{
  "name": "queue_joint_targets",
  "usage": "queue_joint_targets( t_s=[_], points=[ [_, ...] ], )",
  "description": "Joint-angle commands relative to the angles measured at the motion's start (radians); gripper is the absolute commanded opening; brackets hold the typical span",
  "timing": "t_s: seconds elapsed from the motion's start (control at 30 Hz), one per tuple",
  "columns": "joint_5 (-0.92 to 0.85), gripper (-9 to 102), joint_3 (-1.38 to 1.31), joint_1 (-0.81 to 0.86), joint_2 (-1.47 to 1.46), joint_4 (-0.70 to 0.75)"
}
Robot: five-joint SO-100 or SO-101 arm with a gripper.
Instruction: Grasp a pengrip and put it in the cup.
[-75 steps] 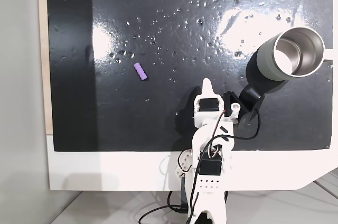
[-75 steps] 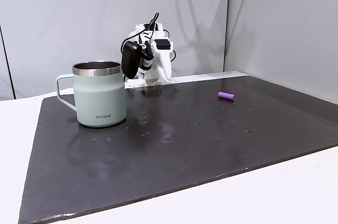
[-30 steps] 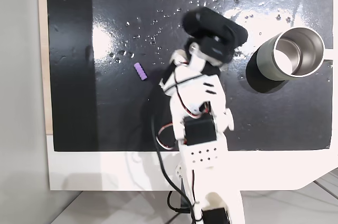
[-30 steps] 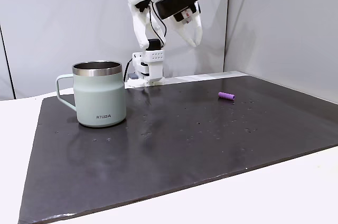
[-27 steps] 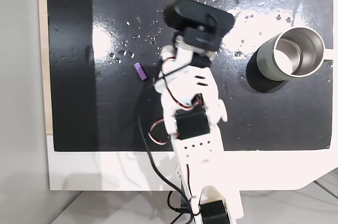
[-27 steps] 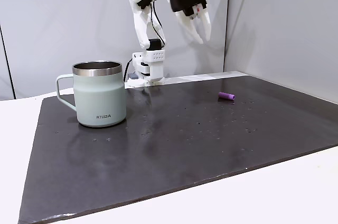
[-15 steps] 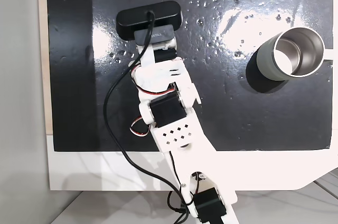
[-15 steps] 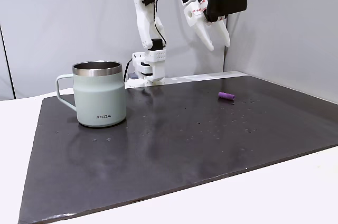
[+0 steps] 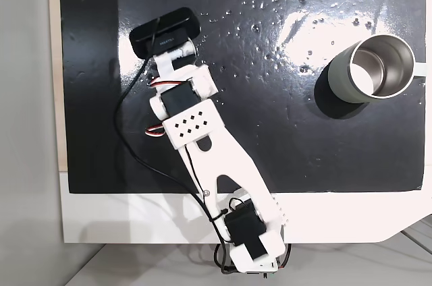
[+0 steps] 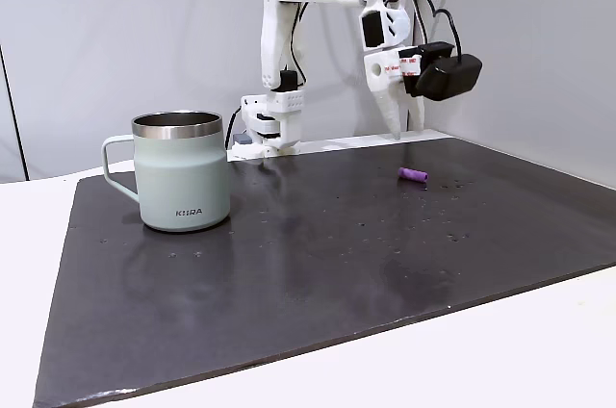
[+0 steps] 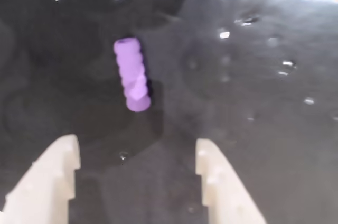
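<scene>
The pengrip point(image 11: 132, 76) is a small light-purple ribbed cylinder lying flat on the black mat. In the wrist view it sits just ahead of my gripper point(image 11: 136, 142), slightly left of centre between the two white fingers. The gripper is open and holds nothing. In the side fixed view the gripper point(image 10: 405, 127) points down a little above the mat, with the pengrip point(image 10: 413, 175) just below and in front of it. In the overhead fixed view the arm covers the pengrip. The cup point(image 9: 371, 67) stands upright at the right of the mat, seen too as a grey-green cup point(image 10: 183, 172).
The black mat point(image 9: 283, 151) is shiny and dotted with small droplets. My white arm point(image 9: 202, 137) stretches diagonally from the base at the bottom edge, with the black wrist camera point(image 9: 165, 33) at its end. A grey wall point(image 10: 520, 52) rises close behind the pengrip.
The arm unfolded from its base, swung across the mat away from the cup and came down over the pengrip, which it now covers in the overhead view. The pengrip and cup stayed put.
</scene>
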Motion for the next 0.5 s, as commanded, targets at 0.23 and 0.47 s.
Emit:
queue_joint_targets(
  t_s=[0.23, 0.47],
  points=[
    [0.002, 28, 0.061, -0.035, -0.058, -0.186],
    [0.002, 29, 0.147, -0.041, -0.095, -0.278]
  ],
)
